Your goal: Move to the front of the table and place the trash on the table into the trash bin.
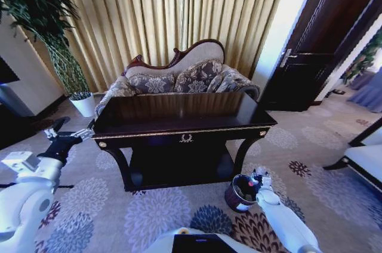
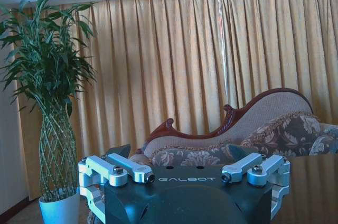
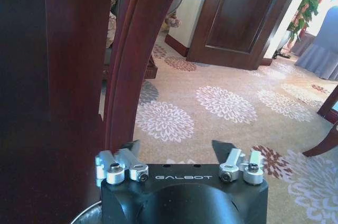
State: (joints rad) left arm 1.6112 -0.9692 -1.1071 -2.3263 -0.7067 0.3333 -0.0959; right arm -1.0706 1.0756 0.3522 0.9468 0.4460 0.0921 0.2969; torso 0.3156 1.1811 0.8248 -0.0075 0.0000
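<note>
The dark glossy table (image 1: 179, 123) with gold trim stands in front of me, and its top shows only reflections. The trash is in the bin. The small maroon trash bin (image 1: 240, 196) sits on the carpet by the table's front right leg (image 3: 132, 65). My right gripper (image 1: 257, 179) hangs just above the bin's rim (image 3: 86, 214); in the right wrist view this gripper (image 3: 177, 147) is open and holds nothing. My left gripper (image 1: 74, 136) is raised beside the table's left corner. The left wrist view shows it (image 2: 179, 152) open, with nothing between its fingers.
An ornate patterned sofa (image 1: 179, 77) stands right behind the table, before gold curtains. A tall plant in a white pot (image 1: 82, 104) is at the back left. A dark door (image 1: 304, 80) is at the right, and a chair edge (image 1: 364, 157) at the far right. Flowered carpet lies all around.
</note>
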